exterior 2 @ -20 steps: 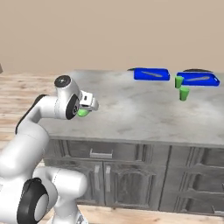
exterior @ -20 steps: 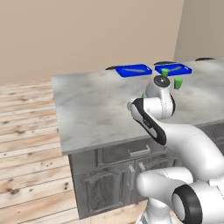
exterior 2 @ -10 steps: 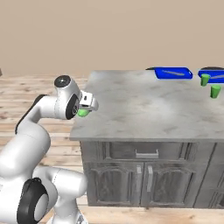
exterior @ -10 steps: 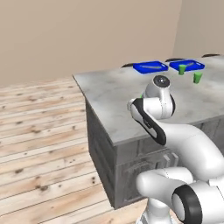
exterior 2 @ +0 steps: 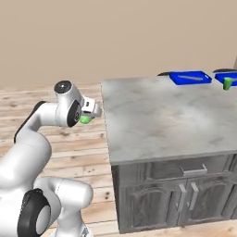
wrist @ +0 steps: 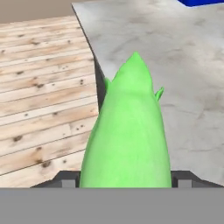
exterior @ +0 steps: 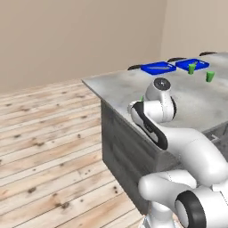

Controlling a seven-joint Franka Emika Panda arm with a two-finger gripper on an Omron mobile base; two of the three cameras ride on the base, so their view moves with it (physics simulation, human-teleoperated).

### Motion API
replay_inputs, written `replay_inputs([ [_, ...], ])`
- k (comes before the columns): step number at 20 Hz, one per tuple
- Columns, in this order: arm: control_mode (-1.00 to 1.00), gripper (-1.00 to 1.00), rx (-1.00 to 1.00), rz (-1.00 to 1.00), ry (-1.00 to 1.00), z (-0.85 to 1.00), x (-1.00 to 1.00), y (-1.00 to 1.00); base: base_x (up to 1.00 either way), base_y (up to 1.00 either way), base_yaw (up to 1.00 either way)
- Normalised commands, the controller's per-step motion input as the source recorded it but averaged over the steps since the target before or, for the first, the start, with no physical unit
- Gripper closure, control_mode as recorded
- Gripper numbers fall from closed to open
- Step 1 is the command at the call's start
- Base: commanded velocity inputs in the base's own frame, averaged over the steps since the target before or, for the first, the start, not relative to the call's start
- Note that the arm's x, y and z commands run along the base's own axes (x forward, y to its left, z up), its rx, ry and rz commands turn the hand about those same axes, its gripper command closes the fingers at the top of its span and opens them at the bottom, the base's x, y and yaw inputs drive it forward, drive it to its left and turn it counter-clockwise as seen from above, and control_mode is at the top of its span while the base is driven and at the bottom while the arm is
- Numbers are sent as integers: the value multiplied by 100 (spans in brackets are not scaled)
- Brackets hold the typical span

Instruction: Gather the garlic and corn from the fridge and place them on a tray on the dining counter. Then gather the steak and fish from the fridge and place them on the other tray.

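My gripper [exterior 2: 93,111] is shut on the corn [exterior 2: 85,120], a light-green oblong, and holds it off the left end of the dining counter [exterior 2: 162,115], above the wood floor. In the hand view the corn [wrist: 129,140] stands between the fingertips [wrist: 65,179], its point toward the counter's corner [wrist: 175,52]. From the left base view only a sliver of corn [exterior: 142,99] peeks past the hand. A blue tray [exterior: 147,68] [exterior 2: 176,79] with a small pale thing in it lies at the counter's far side. The other tray [exterior: 200,62] [exterior 2: 233,77] lies right of it.
Two green cups [exterior: 192,68] [exterior: 209,76] stand by the right tray; one cup [exterior 2: 227,84] appears in the right base view. Dark stools [exterior: 133,67] line the counter's far edge. Wood floor [exterior: 49,142] spreads left of the counter. Cabinet doors [exterior 2: 185,199] face me.
The whole picture has shifted: the base has moved, so the counter and trays sit further right in both views. The arm keeps its pose with the corn held.
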Motion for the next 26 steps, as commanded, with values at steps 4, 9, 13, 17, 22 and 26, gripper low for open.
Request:
replay_inputs([
  [4, 100, 100, 0, 0, 0, 0, 0, 0, 77, 100, -39],
  [9, 100, 100, 0, 0, 0, 0, 0, 0, 73, 100, -49],
  [13, 100, 100, 0, 0, 0, 0, 0, 0, 62, 100, -55],
  [17, 100, 100, 0, 0, 0, 0, 0, 0, 50, 100, -52],
  [22, 100, 100, 0, 0, 0, 0, 0, 0, 29, 100, -46],
  [26, 100, 100, 0, 0, 0, 0, 0, 0, 29, 100, -46],
])
